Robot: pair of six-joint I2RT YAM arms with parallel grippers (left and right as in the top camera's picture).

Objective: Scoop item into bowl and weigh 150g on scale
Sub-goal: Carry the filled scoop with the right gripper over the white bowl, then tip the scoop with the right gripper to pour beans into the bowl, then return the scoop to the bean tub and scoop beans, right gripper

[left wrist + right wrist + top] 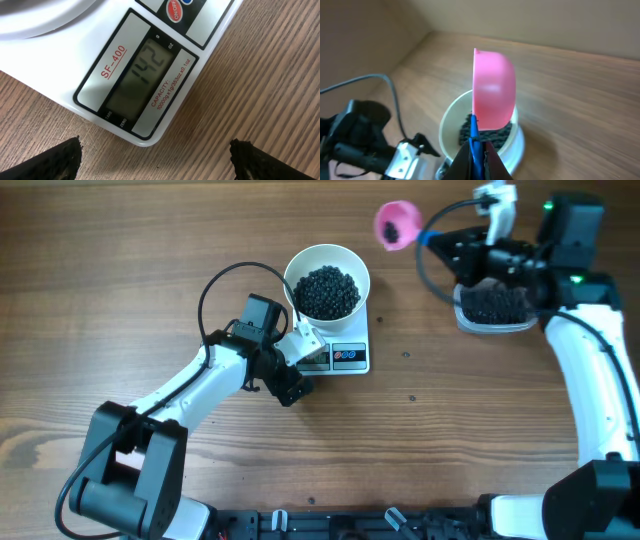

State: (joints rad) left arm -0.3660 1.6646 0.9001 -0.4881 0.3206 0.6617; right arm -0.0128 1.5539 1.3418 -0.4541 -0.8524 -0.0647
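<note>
Surfaces: wood table, plastic kit, dark beans.
Finish: table (pixel 450 430) matt wood grain; scale (pixel 50 55) glossy white plastic, display (pixel 142 70) dull grey; bowl (pixel 298 265) smooth white; beans (pixel 327 292) black, faint sheen; scoop (pixel 495 92) smooth pink plastic, soft highlight; tub (pixel 497 329), 2 o'clock overhead, clear plastic; left gripper (pixel 156 162) pads (pixel 55 160) black, rough.

Colour findings. The scale (pixel 345 352) has a white body, a black-framed grey display (pixel 140 75) with dark digits, red lettering and a red button (pixel 175 9). On the scale, the bowl (pixel 300 265) is plain white and the item (pixel 327 290) in it black. Beyond the scale to its right, the scoop (pixel 397 223) is pink with a blue handle (pixel 475 137). Further right of the scale, the tub (pixel 495 323) is clear, its contents black. Under the scale, the table (pixel 120 280) is brown with streaked wood grain.
</note>
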